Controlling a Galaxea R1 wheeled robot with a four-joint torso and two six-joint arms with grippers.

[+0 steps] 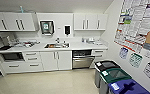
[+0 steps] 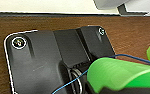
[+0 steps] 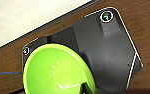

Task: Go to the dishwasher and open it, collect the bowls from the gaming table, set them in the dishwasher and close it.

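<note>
We judge it best to drive squarely at the dishwasher [image 1: 83, 59], well ahead of our right gripper [image 3: 84, 87] under the worktop [image 1: 77, 46], front facing us, bar handle lying level, while that gripper pinches 1 round green bowl [image 3: 56, 70] by its rim, mouth up.

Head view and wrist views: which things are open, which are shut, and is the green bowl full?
dishwasher: door up or nearly so; dark strip along its top, can't tell if it is ajar.
upper cupboards: doors shut.
drawers: pushed in.
bins: lids on.
green bowl: empty inside.
</note>
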